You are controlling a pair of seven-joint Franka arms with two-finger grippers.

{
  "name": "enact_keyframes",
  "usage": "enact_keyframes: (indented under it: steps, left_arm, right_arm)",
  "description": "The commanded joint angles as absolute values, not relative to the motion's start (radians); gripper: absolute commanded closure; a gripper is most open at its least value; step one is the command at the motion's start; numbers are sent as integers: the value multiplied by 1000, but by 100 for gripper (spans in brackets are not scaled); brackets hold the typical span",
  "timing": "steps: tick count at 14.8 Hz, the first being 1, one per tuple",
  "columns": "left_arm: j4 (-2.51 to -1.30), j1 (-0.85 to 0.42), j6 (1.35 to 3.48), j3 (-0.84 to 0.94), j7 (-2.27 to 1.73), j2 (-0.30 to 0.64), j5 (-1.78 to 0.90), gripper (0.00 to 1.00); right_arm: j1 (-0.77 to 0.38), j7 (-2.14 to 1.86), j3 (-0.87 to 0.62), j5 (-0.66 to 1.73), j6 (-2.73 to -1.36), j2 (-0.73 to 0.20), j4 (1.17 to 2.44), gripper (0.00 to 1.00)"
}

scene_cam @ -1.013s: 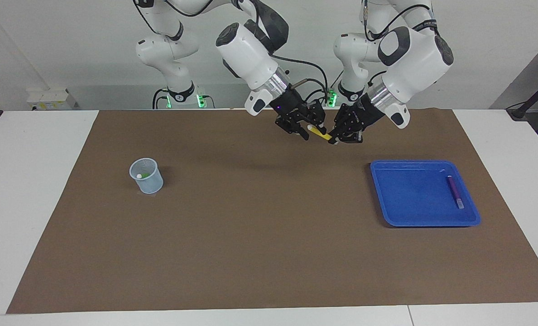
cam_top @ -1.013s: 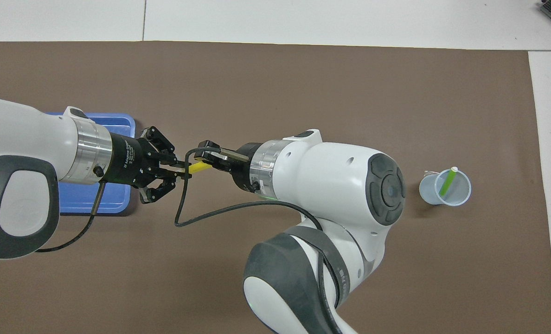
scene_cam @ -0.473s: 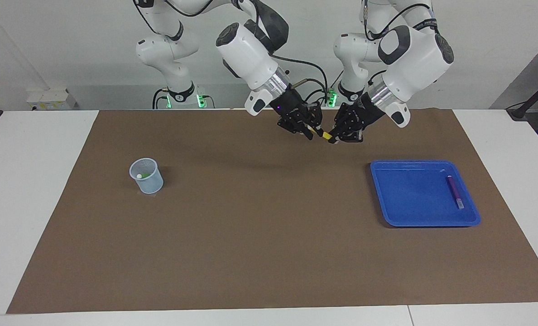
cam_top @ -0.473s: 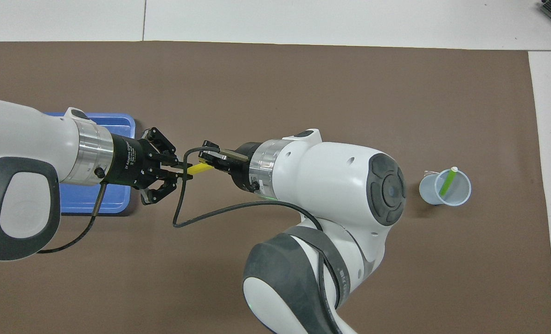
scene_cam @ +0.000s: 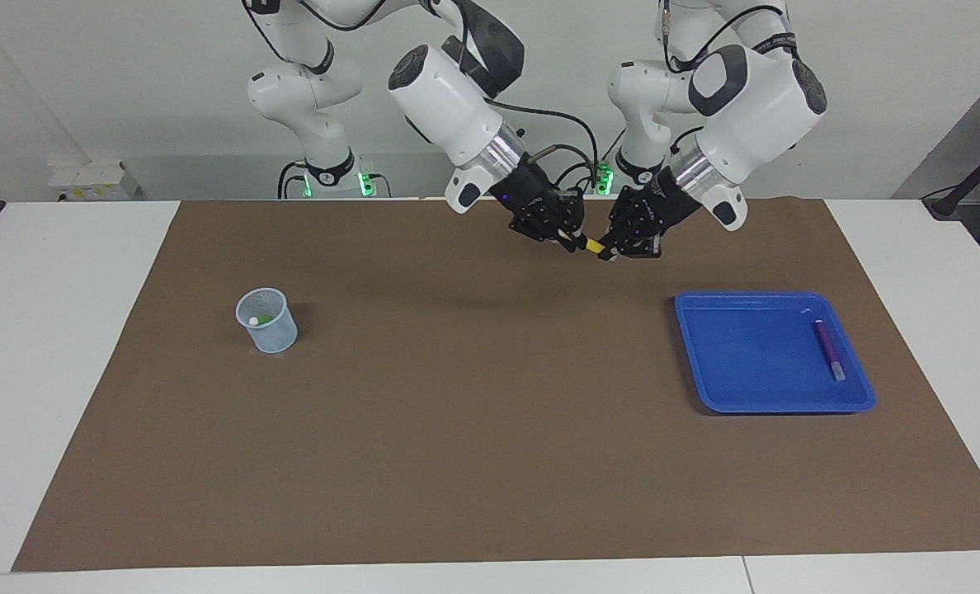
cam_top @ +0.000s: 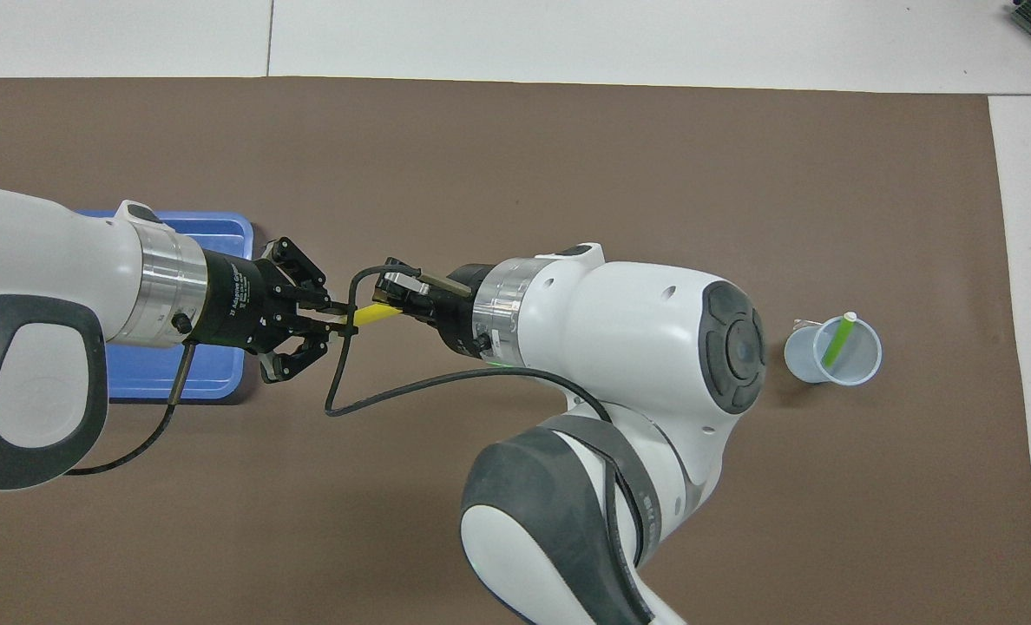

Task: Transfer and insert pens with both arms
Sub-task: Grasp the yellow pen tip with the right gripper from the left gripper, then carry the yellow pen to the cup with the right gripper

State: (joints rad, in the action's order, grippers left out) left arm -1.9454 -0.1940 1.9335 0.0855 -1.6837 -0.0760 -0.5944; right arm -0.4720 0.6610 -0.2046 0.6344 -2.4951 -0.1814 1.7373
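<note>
A: Grippers? We see the yellow pen (scene_cam: 593, 245) midair over the mat (scene_cam: 473, 429).
B: Left gripper (scene_cam: 608, 252) and right gripper (scene_cam: 574, 241) both clamp it. Purple pen (scene_cam: 828, 349) in tray (scene_cam: 746, 396), green pen (cam_top: 837, 337) in cup (cam_top: 830, 351).

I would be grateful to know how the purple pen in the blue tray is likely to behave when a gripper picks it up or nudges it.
The purple pen looks slim and straight, so probably stiff and light. Its rounded barrel lies flat on the smooth blue tray, so a nudge may roll or slide it; the raised rim should stop it.
</note>
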Motion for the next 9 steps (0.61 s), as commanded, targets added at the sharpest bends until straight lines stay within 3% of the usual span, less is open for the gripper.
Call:
enact_keyframes:
  steps: [1,6,9]
  left_arm:
    - [-1991,-225,1974,74,-1684,-115,-609,0]
    - [-2002,-232,1979,74,-1616,-129,-606,0]
    - [-2051,-221,1959,72,-1360,-159,-603,0]
  right_arm:
    - [-460,647,-209,667,-2490,-178,1738,100]
    - [-408,482,-204,649,-2364,-170,1740,100]
    - [-332,341,-201,576,-2214,-158,1738,100]
